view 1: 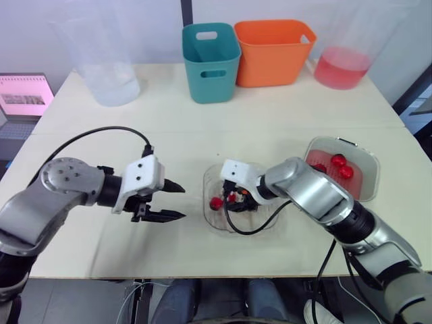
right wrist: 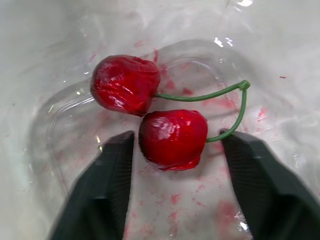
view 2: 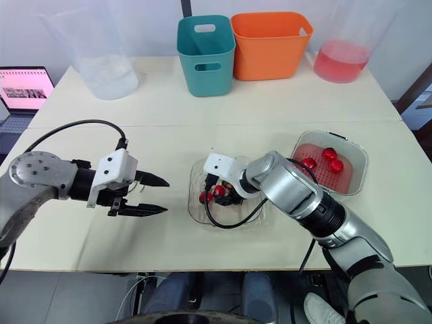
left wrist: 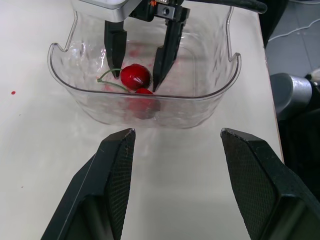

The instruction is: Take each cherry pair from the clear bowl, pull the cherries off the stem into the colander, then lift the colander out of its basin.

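1. Slip risk: the right gripper [right wrist: 172, 142] is down in the bowl [left wrist: 210, 105], jaws open on either side of 1 cherry of the pair [right wrist: 125, 84]. Closing on round, glossy fruit may squirt it sideways or bruise it.
2. The stem [right wrist: 200, 96] loops just beside 1 finger. A pinch may trap and snap it early, leaving 1 cherry behind.
3. The bowl looks light, so dragging fingers may shove or tip it.
4. The left gripper [view 1: 182, 202] hangs at the bowl's 9 o'clock, jaws open and empty. A misaligned handover may drop a cherry on the table, short of the colander [view 1: 361, 182] at 2 o'clock, which holds 3 cherries.
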Motion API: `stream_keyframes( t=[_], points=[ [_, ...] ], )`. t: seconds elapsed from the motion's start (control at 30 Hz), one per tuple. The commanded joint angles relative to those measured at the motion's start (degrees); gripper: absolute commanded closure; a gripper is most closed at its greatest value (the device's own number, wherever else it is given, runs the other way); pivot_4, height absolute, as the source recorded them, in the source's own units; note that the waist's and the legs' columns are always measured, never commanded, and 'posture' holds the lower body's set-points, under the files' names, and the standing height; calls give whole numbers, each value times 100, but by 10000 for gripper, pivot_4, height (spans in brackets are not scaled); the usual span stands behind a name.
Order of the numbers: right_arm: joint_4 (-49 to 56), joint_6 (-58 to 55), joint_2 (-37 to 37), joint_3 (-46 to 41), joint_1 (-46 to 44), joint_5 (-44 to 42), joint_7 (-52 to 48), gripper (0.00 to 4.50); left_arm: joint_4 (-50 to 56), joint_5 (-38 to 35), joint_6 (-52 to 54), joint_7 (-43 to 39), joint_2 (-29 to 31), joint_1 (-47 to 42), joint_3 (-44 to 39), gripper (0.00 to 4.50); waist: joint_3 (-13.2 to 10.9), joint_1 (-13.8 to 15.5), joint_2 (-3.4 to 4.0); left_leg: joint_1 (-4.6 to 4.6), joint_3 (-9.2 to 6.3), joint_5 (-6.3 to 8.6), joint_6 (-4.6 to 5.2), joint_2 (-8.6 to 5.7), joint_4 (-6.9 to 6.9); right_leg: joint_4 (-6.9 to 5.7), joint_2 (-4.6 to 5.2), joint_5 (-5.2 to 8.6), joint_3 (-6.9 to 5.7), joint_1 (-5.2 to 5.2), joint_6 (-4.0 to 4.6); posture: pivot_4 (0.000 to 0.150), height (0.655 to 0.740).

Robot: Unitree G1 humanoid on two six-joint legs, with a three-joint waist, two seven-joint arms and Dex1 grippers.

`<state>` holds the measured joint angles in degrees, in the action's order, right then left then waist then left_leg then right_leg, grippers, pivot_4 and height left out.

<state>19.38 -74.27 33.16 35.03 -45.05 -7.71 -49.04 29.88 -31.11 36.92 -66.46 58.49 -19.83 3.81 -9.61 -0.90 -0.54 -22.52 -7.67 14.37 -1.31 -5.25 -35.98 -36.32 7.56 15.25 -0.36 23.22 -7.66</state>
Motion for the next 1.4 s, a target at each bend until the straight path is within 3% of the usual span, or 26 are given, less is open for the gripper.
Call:
stream_keyframes(
  t=[0.03, 0.1, 0.33, 0.57, 0.77, 0.9, 1.4],
  points=[
    [164, 127, 33, -26, -55, -83, 105, 34213, 100, 46, -92, -29, 37, 15, -56, 16120, 0, 0, 0, 0, 0, 0, 0, 0, 0, 0, 0, 0, 0, 0, 0, 1500, 7400],
    [279, 159, 134, 3, -76, -126, 84, 39455, 91, 61, -106, -42, 39, 24, -58, 16120, 0, 0, 0, 0, 0, 0, 0, 0, 0, 0, 0, 0, 0, 0, 0, 1500, 7400],
    [1003, 753, 1017, -265, -216, -261, -311, 39455, -222, -10, -95, -107, -29, -143, -209, 16120, 0, 11, 0, 0, 1, 3, 6, -1, -1, 1, 1, 0, 0, -1, 0, 1500, 7400],
    [1307, 2711, 1907, -1669, 50, -468, -898, 39455, -1102, -1398, 821, 565, -1064, -1126, -1058, 16120, 1, 17, -3, 0, 0, 5, 9, 0, -6, 2, 0, -1, -5, -7, -3, 1500, 7400],
    [910, 3933, 1432, -2358, 110, -311, -400, 39455, -1763, -1950, 1224, 1284, -1976, -1879, -1305, 16120, 1, -19, -5, 2, 2, -9, -16, 1, -12, -5, 0, -1, -3, -6, -3, 1500, 7400],
    [745, 4328, 1053, -2526, 43, -344, -211, 39455, -2151, -1946, 1217, 1360, -2392, -2283, -1165, 16120, 1, 6, -5, 2, 2, -13, -22, -1, -14, -6, 2, -1, -2, -7, -2, 1500, 7400],
    [997, 4307, 854, -2577, 81, -472, -115, 39455, -3175, -1729, 1026, 1130, -3241, -2942, -943, 16120, 2, -7, -6, 1, 1, -14, -24, -2, -14, -4, 1, -1, -1, -6, -2, 1500, 7400]
  ],
)
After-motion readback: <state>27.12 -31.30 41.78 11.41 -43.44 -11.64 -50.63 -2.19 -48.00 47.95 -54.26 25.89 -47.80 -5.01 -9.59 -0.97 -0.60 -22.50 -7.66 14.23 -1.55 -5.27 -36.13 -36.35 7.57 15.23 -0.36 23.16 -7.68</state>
